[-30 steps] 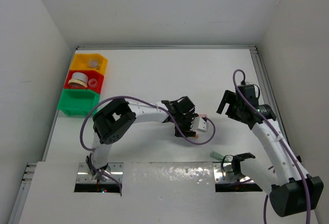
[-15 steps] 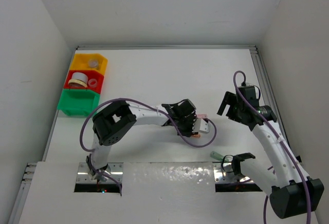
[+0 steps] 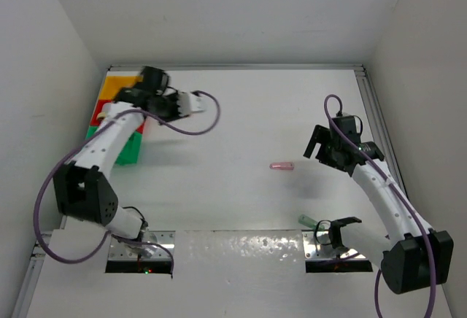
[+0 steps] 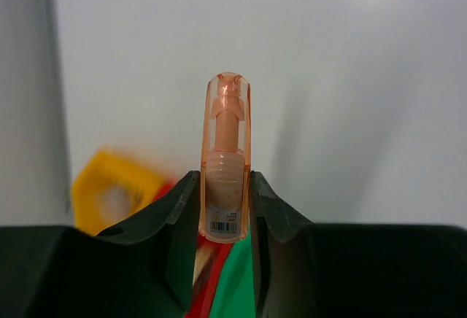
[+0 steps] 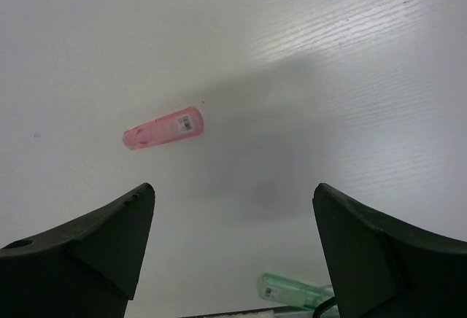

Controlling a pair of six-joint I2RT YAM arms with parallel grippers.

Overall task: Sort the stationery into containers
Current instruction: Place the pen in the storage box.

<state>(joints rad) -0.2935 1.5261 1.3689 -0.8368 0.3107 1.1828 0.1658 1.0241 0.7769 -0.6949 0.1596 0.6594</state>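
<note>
My left gripper (image 3: 172,106) moves over bare table just right of the containers at the far left, shut on an orange capsule-shaped piece (image 4: 225,150); the left wrist view shows the piece upright between the jaws (image 4: 222,181). To its left are the yellow bin (image 4: 102,187), the red bin (image 4: 207,278) and the green bin (image 4: 235,289). From above, the yellow bin (image 3: 117,84) and the green bin (image 3: 128,148) show, with the red one mostly hidden by the arm. A pink capsule (image 3: 282,165) (image 5: 162,128) lies mid-table. My right gripper (image 3: 319,150) (image 5: 233,190) stands open to its right, empty.
A pale green capsule (image 3: 309,220) (image 5: 292,289) lies near the right arm's base plate (image 3: 336,249). White walls close in the table on the left, back and right. The left arm's purple cable (image 3: 208,117) loops out beside the bins.
The left arm swung from mid-table toward the bins, carrying the orange capsule it closed on. The pink capsule stayed behind. The right gripper shifted slightly.
</note>
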